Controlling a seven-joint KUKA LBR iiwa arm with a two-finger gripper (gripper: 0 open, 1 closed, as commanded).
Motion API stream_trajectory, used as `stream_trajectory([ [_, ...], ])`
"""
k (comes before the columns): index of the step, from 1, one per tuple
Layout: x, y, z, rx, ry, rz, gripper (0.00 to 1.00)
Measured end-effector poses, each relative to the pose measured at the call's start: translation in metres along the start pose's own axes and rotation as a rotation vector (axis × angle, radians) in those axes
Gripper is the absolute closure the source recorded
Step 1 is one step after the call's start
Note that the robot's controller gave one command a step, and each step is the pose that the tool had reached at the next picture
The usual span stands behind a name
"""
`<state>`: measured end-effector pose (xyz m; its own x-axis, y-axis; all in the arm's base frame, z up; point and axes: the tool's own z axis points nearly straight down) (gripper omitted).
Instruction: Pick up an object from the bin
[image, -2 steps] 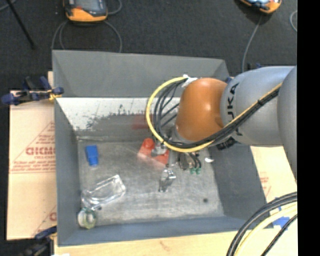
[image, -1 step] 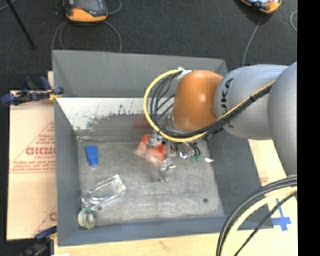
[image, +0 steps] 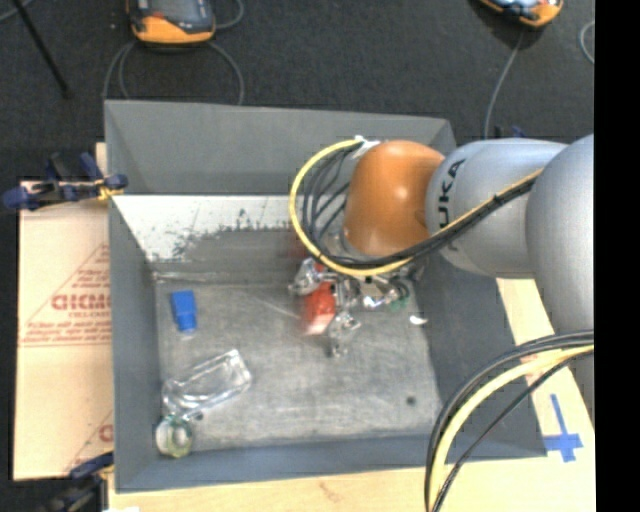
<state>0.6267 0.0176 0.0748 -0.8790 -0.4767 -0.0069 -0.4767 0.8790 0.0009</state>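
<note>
Bin (image: 285, 400): grey metal, floor mostly bare, a few loose things set well apart.

Arm (image: 500, 210): enters from 3 o'clock and bends down over the middle of the bin. The orange cover (image: 385, 195) on the wrist sits toward 12 o'clock of the floor, with looped cables (image: 322, 205) on its 9 o'clock side.

Gripper (image: 336, 326): low over the floor, just off centre toward 1 o'clock. The metal parts are tangled in shadow under the wrist, so how far the jaws stand apart cannot be told, nor whether they have hold of anything.

Red object (image: 320, 306): small and blocky, right against the gripper on its 10 o'clock side, near the bin's centre. It is the nearest thing to the gripper. Whether it is gripped or only beside the metal cannot be told.

Others:
- Blue block (image: 183, 310), at 9 o'clock, alone.
- Clear plastic piece (image: 208, 381), lying flat at 8 o'clock.
- Round greenish cap (image: 173, 437), in the 7 o'clock corner, just beside the clear piece.
- Small white scrap (image: 418, 320), at 3 o'clock of the gripper, near it but apart.
</note>
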Motion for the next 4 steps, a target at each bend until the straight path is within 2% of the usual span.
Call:
stream_trajectory([
  [1, 0.008, -0.021, -0.003, 0.004, -0.005, -0.095, 0.00],
  [2, 0.000, -0.062, 0.000, 0.003, -0.006, -0.267, 0.00],
  [3, -0.001, -0.061, -0.003, 0.001, -0.006, -0.267, 1.00],
  [4, 0.006, -0.059, -0.139, 0.007, -0.001, -0.550, 1.00],
])
